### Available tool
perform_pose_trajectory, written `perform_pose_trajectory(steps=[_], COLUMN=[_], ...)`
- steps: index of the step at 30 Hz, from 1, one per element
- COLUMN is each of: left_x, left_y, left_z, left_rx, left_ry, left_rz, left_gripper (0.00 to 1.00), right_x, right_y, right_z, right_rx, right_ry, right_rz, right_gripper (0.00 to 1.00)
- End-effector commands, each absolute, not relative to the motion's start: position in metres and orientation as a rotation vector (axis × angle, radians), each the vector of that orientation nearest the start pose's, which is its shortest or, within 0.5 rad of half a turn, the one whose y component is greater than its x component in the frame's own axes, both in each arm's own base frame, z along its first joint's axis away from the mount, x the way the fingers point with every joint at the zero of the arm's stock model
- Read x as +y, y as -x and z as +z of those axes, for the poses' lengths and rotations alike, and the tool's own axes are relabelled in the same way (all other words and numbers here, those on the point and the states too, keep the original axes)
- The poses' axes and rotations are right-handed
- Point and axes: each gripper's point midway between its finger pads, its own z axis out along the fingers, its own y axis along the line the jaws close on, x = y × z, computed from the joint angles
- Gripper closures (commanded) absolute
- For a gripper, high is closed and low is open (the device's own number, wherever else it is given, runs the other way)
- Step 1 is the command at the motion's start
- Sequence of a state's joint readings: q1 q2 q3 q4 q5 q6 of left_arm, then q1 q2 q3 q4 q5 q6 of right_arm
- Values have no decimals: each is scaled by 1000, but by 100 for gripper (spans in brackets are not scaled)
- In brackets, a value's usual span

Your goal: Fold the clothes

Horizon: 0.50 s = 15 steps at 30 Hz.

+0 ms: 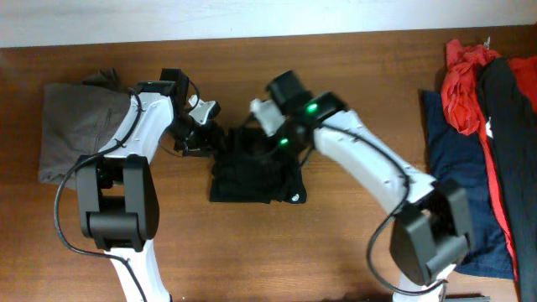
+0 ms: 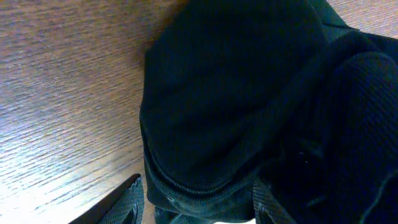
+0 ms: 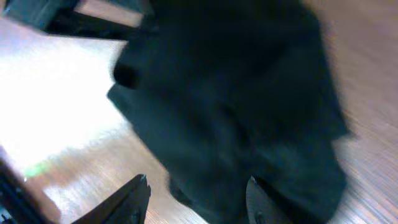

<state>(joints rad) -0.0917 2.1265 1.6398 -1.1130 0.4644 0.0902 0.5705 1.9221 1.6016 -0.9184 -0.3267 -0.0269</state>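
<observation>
The black T-shirt (image 1: 252,172) lies in a folded bundle at the table's middle, its small white round logo (image 1: 295,198) at the front right corner. My left gripper (image 1: 201,138) is at the bundle's back left edge. In the left wrist view its jaws (image 2: 196,208) are open, with a thick hem of the shirt (image 2: 236,93) between them. My right gripper (image 1: 268,141) is over the bundle's back edge. In the right wrist view its jaws (image 3: 198,199) are open above the shirt, blurred.
A grey folded garment (image 1: 80,126) lies at the far left. A pile of red (image 1: 466,84), navy (image 1: 453,168) and long black (image 1: 513,143) garments lies along the right edge. Bare wooden table (image 1: 277,252) lies in front.
</observation>
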Motion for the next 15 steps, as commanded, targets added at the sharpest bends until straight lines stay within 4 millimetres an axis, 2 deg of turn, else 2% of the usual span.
perform_pose_trajectory(steps=[1, 3, 7, 9, 10, 13, 14, 15], left_x=[-101, -97, -93, -91, -91, -91, -91, -91], left_y=[-388, -385, -383, -383, -383, -383, -383, -383], left_z=[46, 47, 47, 47, 47, 47, 47, 47], left_rx=[3079, 3093, 3107, 3108, 3108, 3107, 3108, 3108], left_ry=[-238, -218, -199, -192, -192, -192, -192, -192], left_rz=[-738, -741, -745, -746, -746, -746, -746, -747], left_gripper=[44, 44, 44, 44, 44, 44, 44, 44], right_x=[311, 314, 323, 322, 319, 311, 310, 310], right_y=[-341, -347, -348, -351, -353, -360, -361, -362], right_z=[102, 94, 83, 74, 71, 69, 70, 75], right_rx=[2689, 2690, 2693, 2716, 2728, 2730, 2726, 2722], right_ry=[915, 855, 847, 789, 755, 704, 702, 699], right_rz=[512, 420, 409, 367, 341, 272, 265, 266], right_gripper=[44, 42, 42, 45, 50, 76, 89, 96])
